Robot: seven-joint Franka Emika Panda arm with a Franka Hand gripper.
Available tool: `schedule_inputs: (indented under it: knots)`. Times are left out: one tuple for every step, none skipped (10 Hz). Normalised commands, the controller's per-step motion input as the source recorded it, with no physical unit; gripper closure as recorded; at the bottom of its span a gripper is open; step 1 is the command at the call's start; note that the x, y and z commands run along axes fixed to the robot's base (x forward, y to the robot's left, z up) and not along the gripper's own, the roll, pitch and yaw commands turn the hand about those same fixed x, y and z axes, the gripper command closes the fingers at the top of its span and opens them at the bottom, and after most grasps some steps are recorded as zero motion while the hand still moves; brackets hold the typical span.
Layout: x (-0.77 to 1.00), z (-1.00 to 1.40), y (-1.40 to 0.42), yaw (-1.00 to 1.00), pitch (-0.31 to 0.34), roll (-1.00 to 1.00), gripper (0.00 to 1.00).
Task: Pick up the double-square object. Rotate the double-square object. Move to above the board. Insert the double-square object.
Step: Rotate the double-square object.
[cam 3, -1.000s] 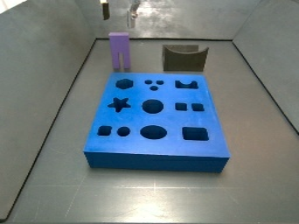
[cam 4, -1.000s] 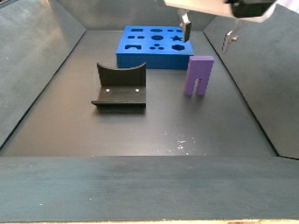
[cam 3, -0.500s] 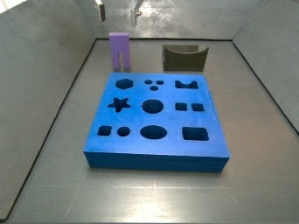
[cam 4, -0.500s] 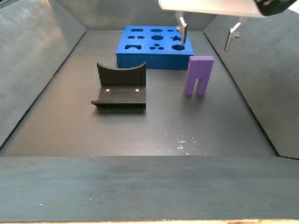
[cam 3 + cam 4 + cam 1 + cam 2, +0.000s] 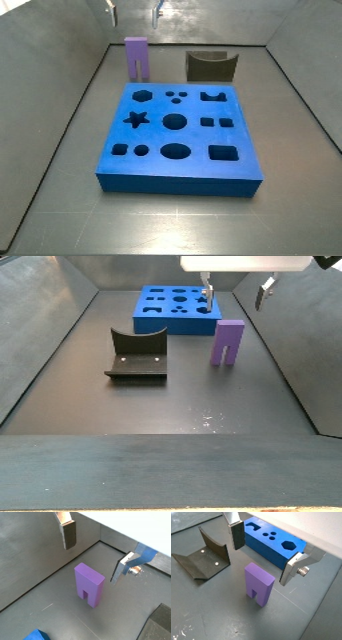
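Double-square object (image 5: 229, 342): slim light-purple block, upright on the grey floor, free-standing; a narrow slot running up from the base of one broad face, seen in both wrist views (image 5: 89, 584) (image 5: 258, 585). Positioned just beyond a short end of the board, apart from it.

Board (image 5: 179, 135): thick blue rectangular slab, flat on the floor. Dark cut-outs across the top face: star, circles, squares, oval, hexagon, notched shape. All holes vacant.

Gripper (image 5: 263, 551): above the purple block, fingers spread wide to either side, touching nothing.
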Motion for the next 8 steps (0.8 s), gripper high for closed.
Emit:
schedule_inputs:
  knots:
    - [0.01, -1.0, 0.0, -0.05, -0.008, 0.0, 0.0]
    - [0.02, -1.0, 0.01, -0.05, -0.021, 0.01, 0.0]
    - [0.02, -1.0, 0.01, -0.05, -0.029, 0.01, 0.0]
    - [0.02, -0.91, 0.02, -0.03, -0.036, 0.02, 0.0]
    - [0.02, -0.79, 0.02, -0.03, -0.039, 0.03, 0.0]
    - [0.02, -0.66, 0.02, -0.03, -0.041, 0.04, 0.0]
    - [0.03, -0.49, 0.02, -0.02, -0.042, 0.05, 0.0]
    - [0.03, -0.37, 0.02, -0.02, -0.04, 0.06, 0.0]
